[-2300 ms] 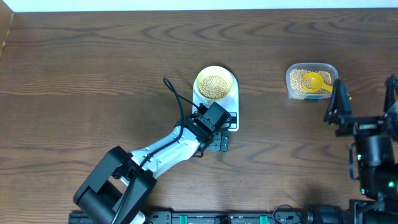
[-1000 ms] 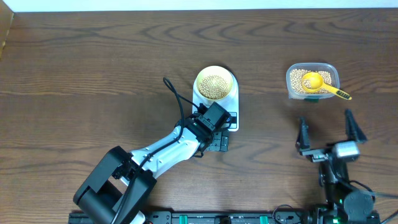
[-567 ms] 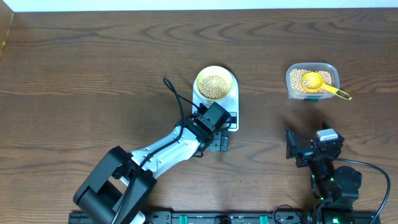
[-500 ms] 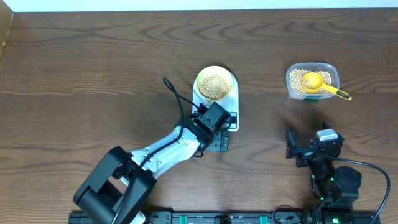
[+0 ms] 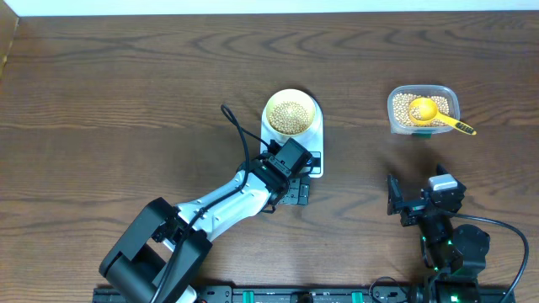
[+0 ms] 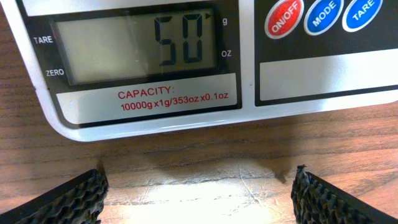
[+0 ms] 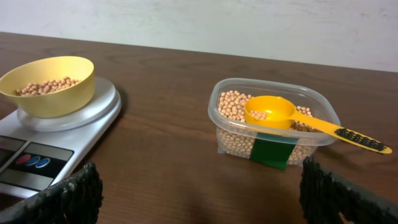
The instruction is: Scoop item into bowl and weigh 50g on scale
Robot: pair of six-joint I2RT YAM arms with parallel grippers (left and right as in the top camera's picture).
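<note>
A yellow scoop [image 5: 424,109] lies in a clear tub [image 5: 456,99].

1. The left gripper [image 6: 199,196] sits just in front of the scale [image 6: 155,115], so that side is blocked.
2. A black cable [image 5: 239,130] curls by the scale's left side.
3. The bowl [image 5: 291,115] covers the scale's top.
4. Bare table [image 5: 358,126] lies wide between the scale and the tub [image 7: 233,144].
5. The scoop [image 7: 268,111] handle pokes out over the tub's right rim.
6. Bare wood lies between the right gripper [image 7: 199,199] and the tub.
</note>
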